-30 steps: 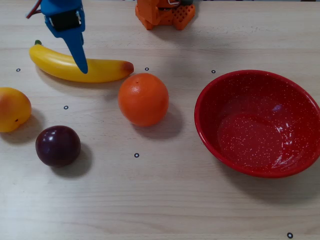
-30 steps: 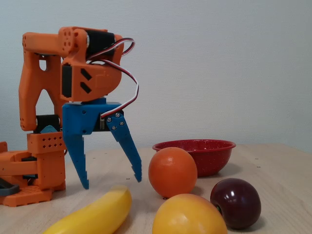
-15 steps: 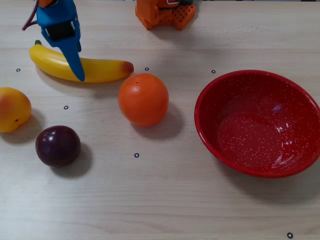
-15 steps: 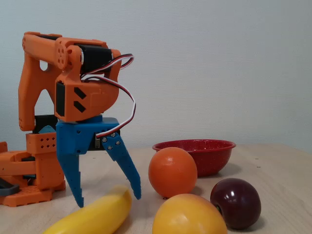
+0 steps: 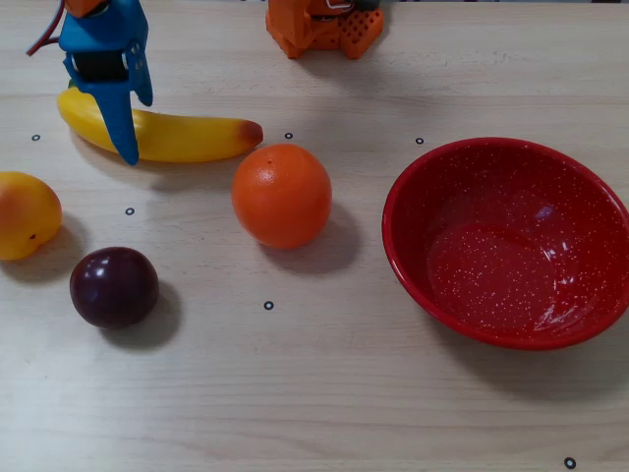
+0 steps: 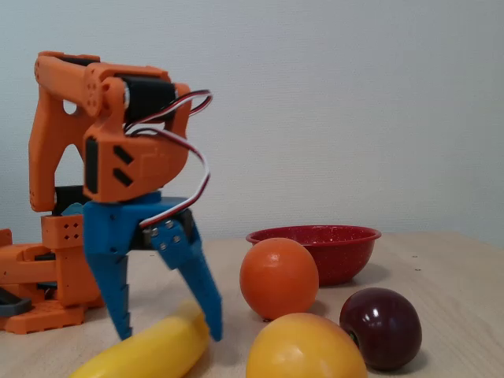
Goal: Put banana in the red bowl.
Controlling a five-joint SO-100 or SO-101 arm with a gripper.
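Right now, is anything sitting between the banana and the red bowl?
Yes. In the overhead view the orange sits on the table between the banana and the red bowl, close to the banana's brown end.

Open pincer astride banana

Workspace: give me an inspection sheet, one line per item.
Surface: pale wood table with small ring marks.
Job's things: banana lying on table, under gripper; red bowl empty, upright.
Clutter: orange, plum, yellow-orange fruit, all apart.
Gripper: blue gripper open, fingers astride banana.
Cables: red, white and black wires looped at wrist.
Surroundings: plain wall; orange arm base.
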